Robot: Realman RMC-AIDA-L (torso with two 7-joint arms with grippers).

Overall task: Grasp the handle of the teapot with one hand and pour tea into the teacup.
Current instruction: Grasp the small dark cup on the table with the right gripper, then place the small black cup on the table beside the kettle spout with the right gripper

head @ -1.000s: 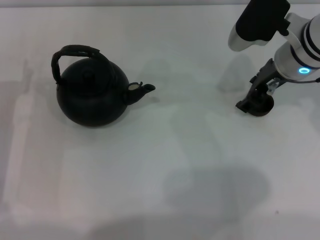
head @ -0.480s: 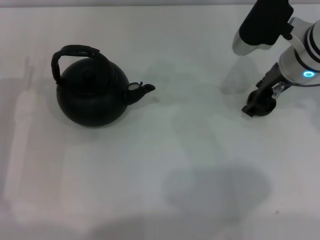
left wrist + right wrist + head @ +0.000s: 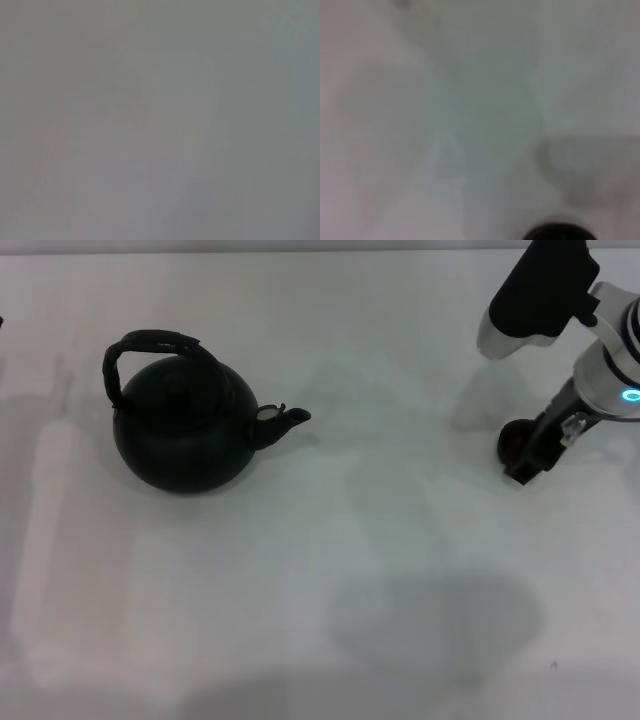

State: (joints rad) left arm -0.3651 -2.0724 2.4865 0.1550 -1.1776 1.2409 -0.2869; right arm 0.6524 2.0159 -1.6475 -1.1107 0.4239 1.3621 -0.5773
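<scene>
The matte black teapot (image 3: pixel 180 430) stands on the white table at the left. Its spout (image 3: pixel 290 418) points right and its arched handle (image 3: pixel 150 343) stands upright over the lid, with nothing holding it. The tiny dark teacup (image 3: pixel 512 442) sits on the table at the far right. My right gripper (image 3: pixel 527 466) is low over the table, right beside the cup on its right and partly covering it. A dark rounded edge (image 3: pixel 559 233) in the right wrist view may be the cup. My left gripper is out of view; its wrist view shows only blank grey.
The white tabletop (image 3: pixel 380 560) stretches between the teapot and the cup. The right arm's white and black links (image 3: pixel 545 290) rise above the cup at the top right.
My right arm has shifted to the right and slightly toward me. The cup, earlier under the gripper, now shows on its left side. The teapot has not moved.
</scene>
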